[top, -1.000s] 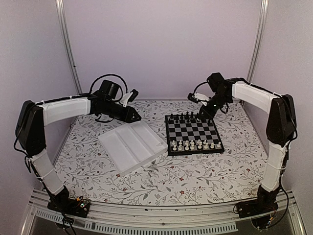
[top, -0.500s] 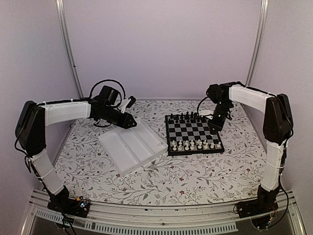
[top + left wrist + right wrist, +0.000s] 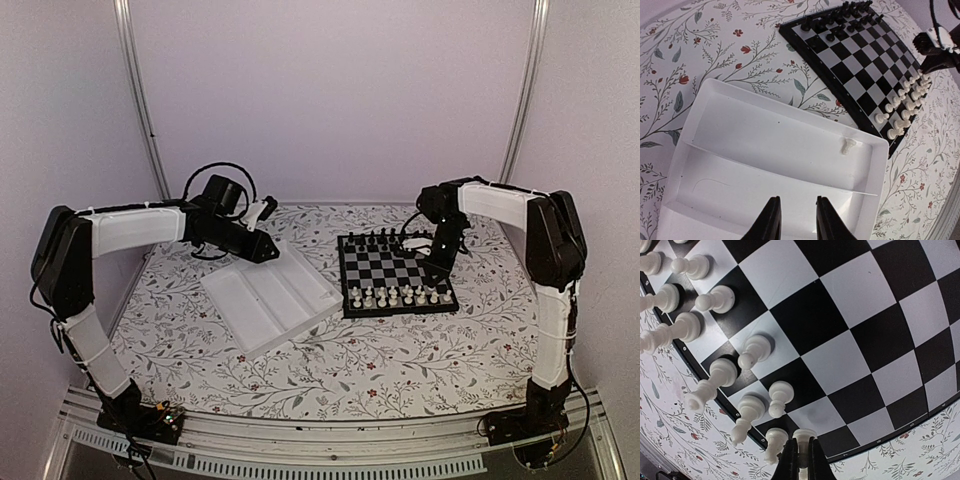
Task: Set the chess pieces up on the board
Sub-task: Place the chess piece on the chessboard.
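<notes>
Danger first: the right gripper (image 3: 800,454) is working at the crowded 5 o'clock corner of the small square black and grey-white chessboard (image 3: 840,325). The tiny white plastic chess pieces (image 3: 400,296) are standing shoulder to shoulder along that near edge. Any sideways drift on release is risking a knock, and the neighbouring white piece (image 3: 774,446), just beside the fingers at their 9 o'clock, is looking most exposed. One topple could be taking more of the row with it. The spot is also sitting one square in from the black border, but the held white chessman (image 3: 802,436) may be landing half off its square. I cannot tell whether its base is touching down yet. As for the tool, the right fingers are pinching together on that chessman, with its wide base showing beyond their tips. Over at 10 o'clock on the table, the left gripper (image 3: 796,220) is hovering above the white compartmented rectangular plastic tray (image 3: 765,130), fingers a little apart and gripping nothing. One lone white piece (image 3: 847,146) is lying on its side in the tray near the board-side rim, and it is likely to roll when grabbed. The tiny black chessmen (image 3: 380,240) are lining the board's 12 o'clock edge, well apart from the action.
</notes>
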